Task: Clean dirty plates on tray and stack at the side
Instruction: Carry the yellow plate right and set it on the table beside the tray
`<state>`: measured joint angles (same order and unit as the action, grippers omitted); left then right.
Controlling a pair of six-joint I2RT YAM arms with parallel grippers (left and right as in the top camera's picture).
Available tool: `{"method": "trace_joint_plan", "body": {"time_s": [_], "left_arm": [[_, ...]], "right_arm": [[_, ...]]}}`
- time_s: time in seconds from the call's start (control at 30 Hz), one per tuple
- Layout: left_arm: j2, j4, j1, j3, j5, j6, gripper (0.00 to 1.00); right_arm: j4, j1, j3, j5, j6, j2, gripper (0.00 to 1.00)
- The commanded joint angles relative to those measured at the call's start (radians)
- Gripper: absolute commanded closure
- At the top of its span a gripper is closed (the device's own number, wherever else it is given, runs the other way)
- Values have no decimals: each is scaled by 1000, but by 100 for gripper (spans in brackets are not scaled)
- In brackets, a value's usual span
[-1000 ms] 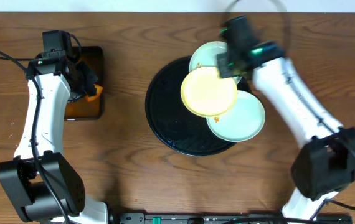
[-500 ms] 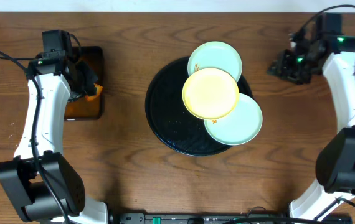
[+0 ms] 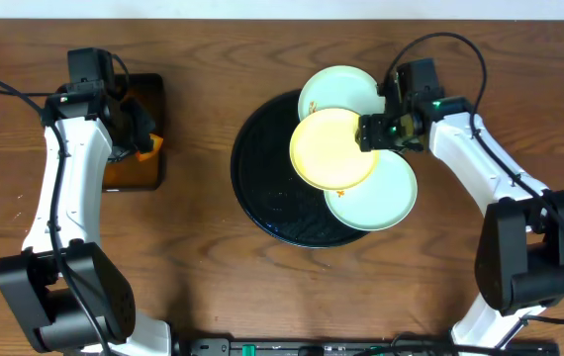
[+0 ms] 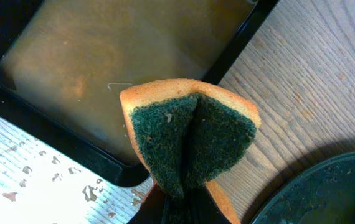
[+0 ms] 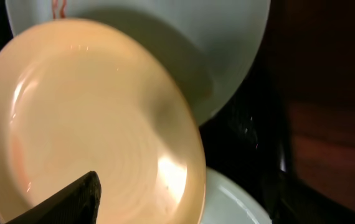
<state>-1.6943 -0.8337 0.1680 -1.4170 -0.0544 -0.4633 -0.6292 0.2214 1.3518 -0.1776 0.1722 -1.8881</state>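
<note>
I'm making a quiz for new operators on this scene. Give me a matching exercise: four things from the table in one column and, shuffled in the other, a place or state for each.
1 sponge
2 round black tray
3 yellow plate
4 rectangular tray

A overlaps both mint plates
B holds brown liquid
C folded, green face outward
D bears yellow and mint plates alike

Pairs: 1-C, 2-D, 3-A, 4-B

The overhead view looks straight down on the whole counter point(image 3: 213, 297). The left wrist view hangs close above the sponge point(image 4: 193, 146) at 9 o'clock. The right wrist view hangs close above the yellow plate point(image 5: 90, 124) near centre. Overhead shows both.
</note>
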Motion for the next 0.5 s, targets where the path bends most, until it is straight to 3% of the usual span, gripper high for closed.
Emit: {"method": "trace_joint_plan", "body": {"time_s": [0.0,0.27,0.37,0.47], "left_arm": [[-6,-3,2,6,-6,18,92],[-6,-4,2,6,-6,18,92],[-6,-4,2,6,-6,18,92],[-6,-4,2,6,-6,18,92]], "right_arm": [[34,22,1,54,-13,-31,19],[55,54,1,53,-12,-117,25],[65,55,1,53,-12,-117,42],[70,55,2,54,-12,-117,73]]}}
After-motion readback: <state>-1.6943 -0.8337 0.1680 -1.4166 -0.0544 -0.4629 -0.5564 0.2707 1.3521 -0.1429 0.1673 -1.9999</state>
